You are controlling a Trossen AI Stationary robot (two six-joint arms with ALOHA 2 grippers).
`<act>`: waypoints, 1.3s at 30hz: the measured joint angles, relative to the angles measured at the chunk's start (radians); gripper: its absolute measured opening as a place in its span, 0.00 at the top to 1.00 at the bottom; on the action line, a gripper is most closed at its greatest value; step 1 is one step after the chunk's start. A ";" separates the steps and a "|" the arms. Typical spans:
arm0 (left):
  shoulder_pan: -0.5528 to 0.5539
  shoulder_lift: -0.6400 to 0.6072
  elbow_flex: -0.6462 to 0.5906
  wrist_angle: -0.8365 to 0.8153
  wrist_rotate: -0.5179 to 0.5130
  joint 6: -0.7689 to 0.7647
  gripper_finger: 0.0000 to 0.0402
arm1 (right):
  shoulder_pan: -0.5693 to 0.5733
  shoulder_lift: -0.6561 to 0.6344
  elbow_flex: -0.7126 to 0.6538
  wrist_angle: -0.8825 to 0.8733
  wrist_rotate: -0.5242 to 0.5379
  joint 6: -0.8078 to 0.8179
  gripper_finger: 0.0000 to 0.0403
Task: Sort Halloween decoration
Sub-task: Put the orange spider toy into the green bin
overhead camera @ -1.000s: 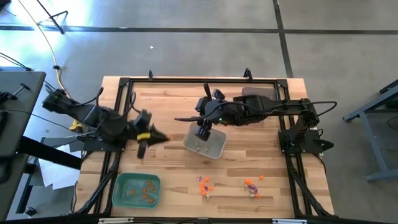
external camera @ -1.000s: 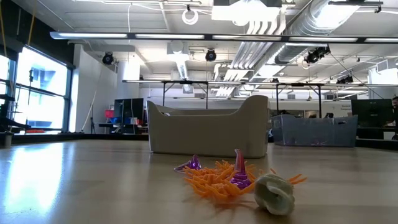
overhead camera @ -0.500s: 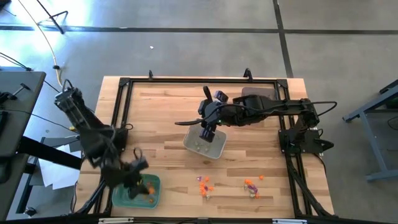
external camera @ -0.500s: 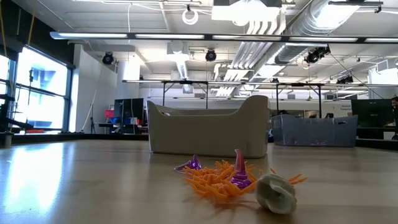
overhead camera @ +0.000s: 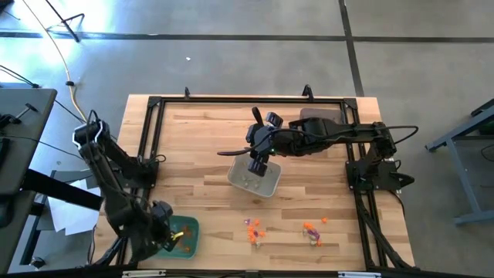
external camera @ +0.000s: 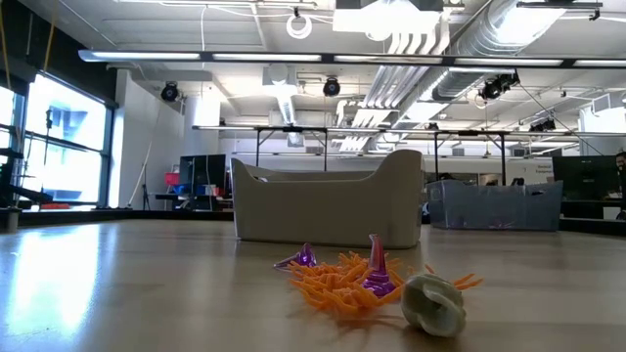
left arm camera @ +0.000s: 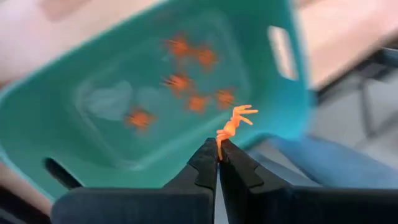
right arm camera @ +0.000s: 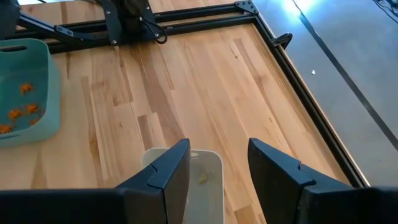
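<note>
Halloween decoration trinkets (overhead camera: 255, 230) are lying loose on the wooden table (overhead camera: 201, 139), with workshop benches behind. Orange pieces are sitting in the green tray (overhead camera: 187, 228), pale ones in the grey tray (overhead camera: 266, 186). The left gripper (left arm camera: 217, 153), having swung over the green tray, is pinching an orange spider (left arm camera: 233, 124); the right gripper (right arm camera: 217, 165) is hovering agape, empty, above the grey tray.

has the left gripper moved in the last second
Yes. In the high view the left gripper has swung from mid-table, left of the grey plastic tray, to over the green plastic tray, holding an orange spider trinket.
</note>
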 joint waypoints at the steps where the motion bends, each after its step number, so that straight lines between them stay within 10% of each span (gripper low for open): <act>1: 0.000 0.020 0.000 -0.018 0.008 -0.004 1.00 | 0.000 0.000 0.000 0.000 0.000 0.000 0.61; 19: 0.012 0.245 0.000 -0.044 0.043 -0.058 0.99 | 0.000 0.000 0.000 -0.025 0.001 -0.012 0.61; 31: 0.058 0.218 0.000 0.018 0.048 -0.013 0.77 | 0.000 0.000 0.000 -0.306 -0.037 0.039 0.61; 39: 0.105 0.150 0.153 -0.026 -0.182 0.105 0.75 | 0.005 -0.001 0.000 -0.482 -0.186 0.052 0.62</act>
